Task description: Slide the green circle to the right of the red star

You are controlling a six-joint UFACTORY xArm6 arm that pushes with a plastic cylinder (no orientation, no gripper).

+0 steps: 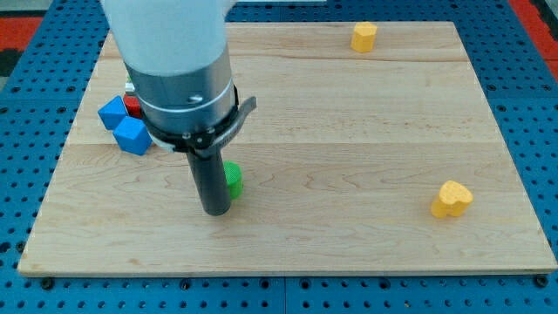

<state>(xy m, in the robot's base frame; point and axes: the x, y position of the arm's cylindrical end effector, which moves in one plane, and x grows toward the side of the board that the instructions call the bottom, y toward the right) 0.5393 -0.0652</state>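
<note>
Green circle [234, 180] sat mid-surface, right of and below the red block [132, 105], which the blue blocks [124, 125] and the arm mostly hid. It looked light, stiff and easy to slide; push its edge. My tip [216, 210] touched its left side. No hand, just a rod.

light: bright, even | shadows: soft, faint | focus: sharp, arm top perhaps slightly blurred

robotics lab bench, wooden board [349, 131] on blue perforated table [26, 105], robot arm [174, 61], small coloured blocks
</note>
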